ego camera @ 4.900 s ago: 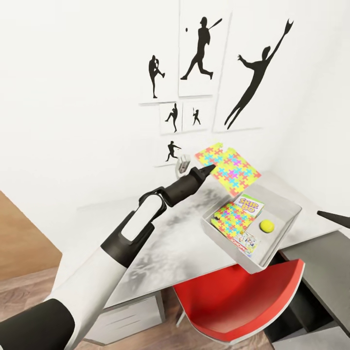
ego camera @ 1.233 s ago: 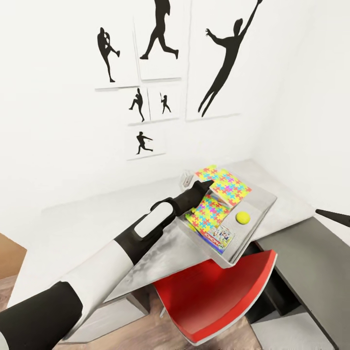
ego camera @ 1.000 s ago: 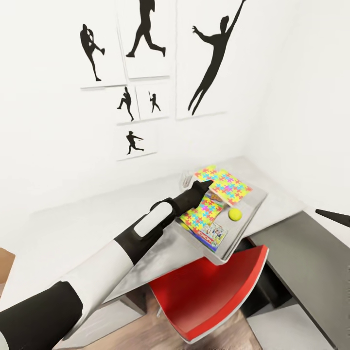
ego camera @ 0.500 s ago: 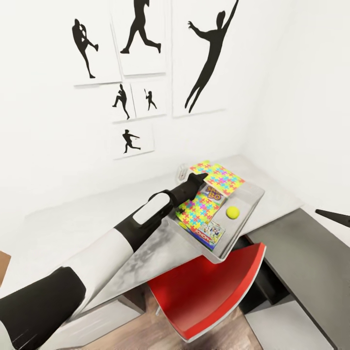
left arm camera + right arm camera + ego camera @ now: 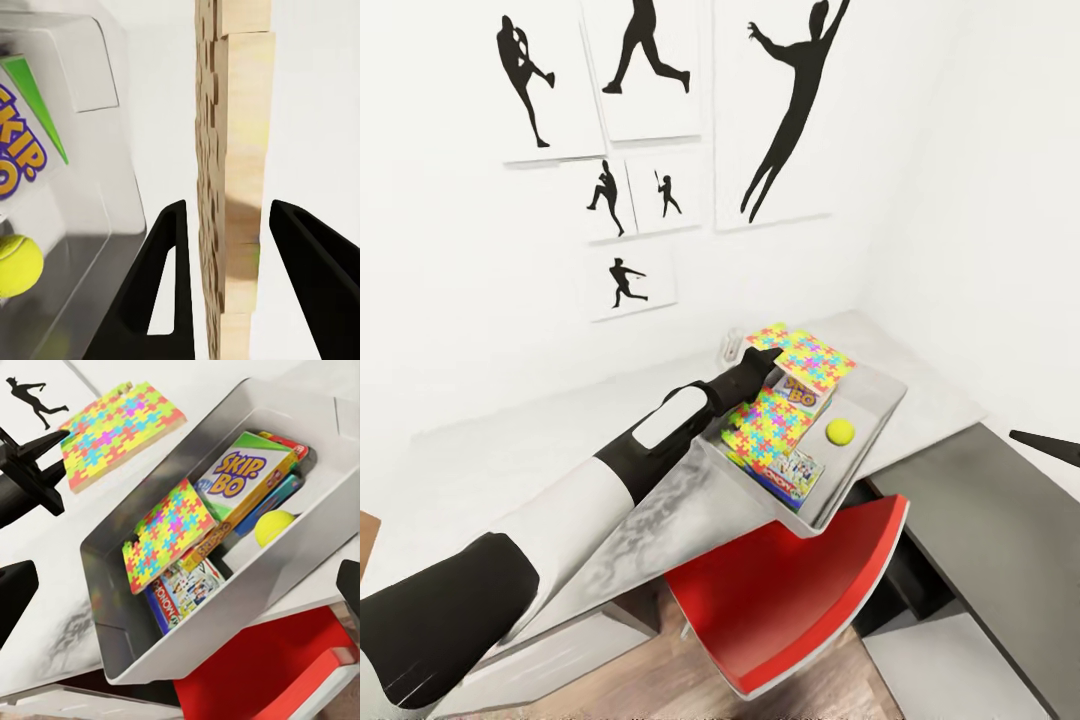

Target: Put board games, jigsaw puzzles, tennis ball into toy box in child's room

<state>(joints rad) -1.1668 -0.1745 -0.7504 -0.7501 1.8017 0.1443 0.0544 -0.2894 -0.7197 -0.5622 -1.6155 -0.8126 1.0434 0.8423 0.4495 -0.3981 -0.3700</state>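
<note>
Puzzle (image 5: 806, 355) (gripper-held (image 5: 764, 368)) above toy box (image 5: 860, 455).

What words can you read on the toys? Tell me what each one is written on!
"SKIP-BO": on the green and white board game box leaning inside the toy box.
"MONOPO...": red strip on the bottom game, partly hidden, so a guess.
The jigsaw puzzle in the left claw has no words.

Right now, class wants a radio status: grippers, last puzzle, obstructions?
Left gripper straddling jigsaw puzzle, held above toy box rim. Right gripper open, idle. Nothing in the way.
</note>
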